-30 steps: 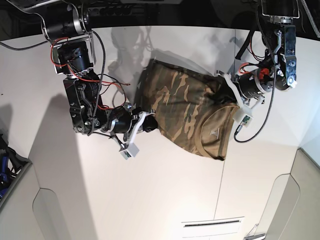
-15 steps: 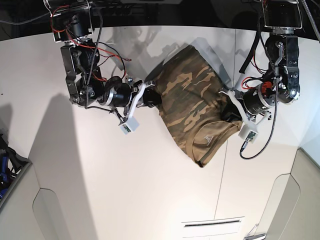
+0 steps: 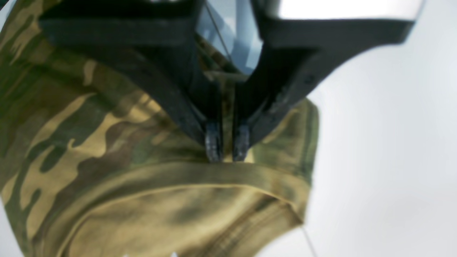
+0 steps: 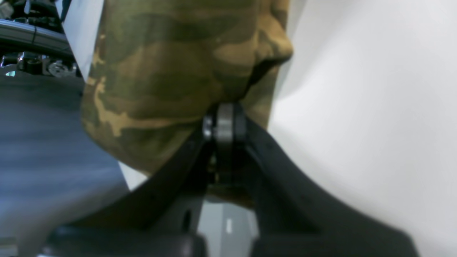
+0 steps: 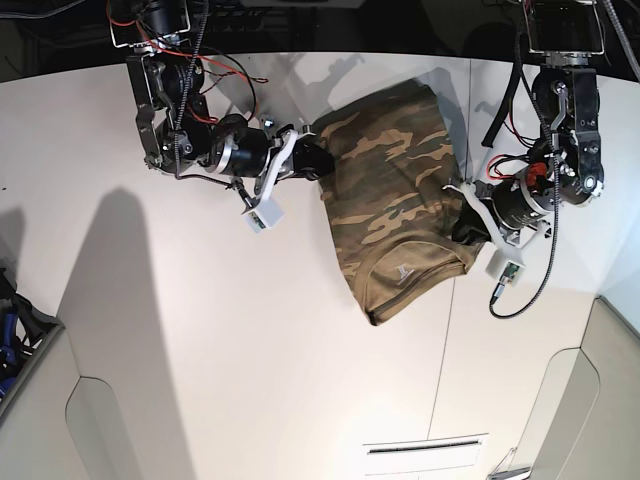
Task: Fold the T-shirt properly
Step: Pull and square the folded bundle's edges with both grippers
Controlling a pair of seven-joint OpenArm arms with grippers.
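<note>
Left end effector (image 5: pixel 462 225) pinched on cloth, right end effector (image 5: pixel 318 158) clamped tight — arms spread apart

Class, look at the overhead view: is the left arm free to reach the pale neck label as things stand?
Probably not. The left gripper is shut on the T-shirt at the collar edge; the neck label lies close by and uncovered, but reaching it means letting go first.

No words or numbers can be read; the pale neck label (image 5: pixel 403 271) inside the T-shirt (image 5: pixel 390 195) collar, toward six o'clock, is too small.
</note>
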